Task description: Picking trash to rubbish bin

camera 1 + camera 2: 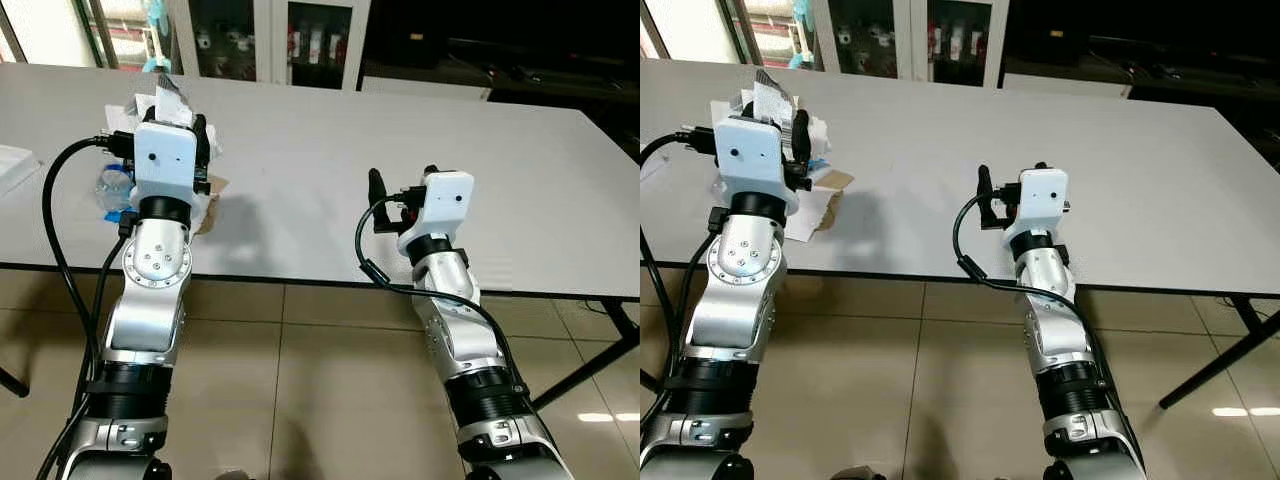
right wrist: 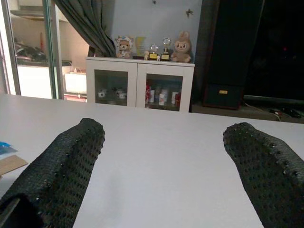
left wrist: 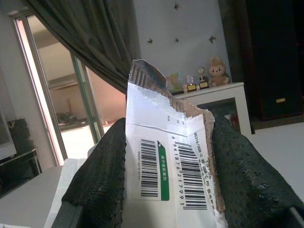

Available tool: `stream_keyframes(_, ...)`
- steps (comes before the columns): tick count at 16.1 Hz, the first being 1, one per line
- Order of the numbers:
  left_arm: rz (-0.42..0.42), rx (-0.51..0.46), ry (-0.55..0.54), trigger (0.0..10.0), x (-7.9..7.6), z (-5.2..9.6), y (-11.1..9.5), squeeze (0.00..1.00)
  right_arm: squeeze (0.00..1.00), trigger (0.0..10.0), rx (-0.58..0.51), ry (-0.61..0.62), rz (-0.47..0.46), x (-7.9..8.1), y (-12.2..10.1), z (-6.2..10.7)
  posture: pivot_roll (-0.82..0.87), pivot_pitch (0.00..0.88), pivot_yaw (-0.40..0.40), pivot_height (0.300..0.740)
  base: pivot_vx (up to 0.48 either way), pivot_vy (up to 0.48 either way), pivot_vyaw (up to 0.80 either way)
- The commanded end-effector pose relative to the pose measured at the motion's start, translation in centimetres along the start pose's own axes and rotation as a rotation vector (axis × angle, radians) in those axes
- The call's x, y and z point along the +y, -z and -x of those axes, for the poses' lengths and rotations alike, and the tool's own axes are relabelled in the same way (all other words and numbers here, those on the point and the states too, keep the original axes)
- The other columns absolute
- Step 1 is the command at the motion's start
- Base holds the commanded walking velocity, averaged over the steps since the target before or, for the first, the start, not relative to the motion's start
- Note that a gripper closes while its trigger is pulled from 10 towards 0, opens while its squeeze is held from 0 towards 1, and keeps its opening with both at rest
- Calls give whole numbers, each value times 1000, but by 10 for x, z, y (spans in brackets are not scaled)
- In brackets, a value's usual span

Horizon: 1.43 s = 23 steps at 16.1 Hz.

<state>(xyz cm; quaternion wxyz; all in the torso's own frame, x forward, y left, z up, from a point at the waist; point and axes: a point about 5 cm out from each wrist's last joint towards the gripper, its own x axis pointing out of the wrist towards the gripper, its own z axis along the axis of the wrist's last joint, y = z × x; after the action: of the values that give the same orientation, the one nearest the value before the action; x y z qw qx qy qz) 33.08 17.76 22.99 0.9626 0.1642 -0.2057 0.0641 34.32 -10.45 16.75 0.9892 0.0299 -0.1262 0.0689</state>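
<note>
My left gripper is shut on a torn piece of cardboard with white barcode labels, held upright above the table's left side. The same cardboard sticks up past the white wrist housing. Under and behind it lies a pile of trash: a clear plastic bottle, crumpled white paper and brown cardboard scraps. My right gripper is open with nothing between its fingers, hovering well above the bare middle of the white table.
A white cabinet with glass doors stands beyond the table's far edge. A flat white object lies at the table's left edge. Tiled floor and a black table leg show below the near edge.
</note>
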Motion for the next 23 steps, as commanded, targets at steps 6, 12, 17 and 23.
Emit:
stream_keyframes(6, -4, -9, 6, 10000, -3, -2, -3, 0, 0, 10000, -9, 7, 0, -3, -4, -2, 21, 56, -71, 740, 0, 0, 0)
stream_keyframes(12, -4, -9, 6, 10000, -3, -2, -3, 0, 0, 10000, -9, 7, 0, -3, -4, -2, 21, 56, -71, 740, 0, 0, 0)
stream_keyframes(17, -1, -6, 6, 10000, -4, 0, -2, 0, 0, 10000, 5, -12, -1, -2, -1, -1, 20, 67, -78, 740, -304, 0, 0)
stream_keyframes(23, 4, -4, 5, 10000, -4, -1, -3, 0, 0, 10000, 8, -15, -1, -2, -2, -2, 19, 66, -79, 740, -392, 0, 0)
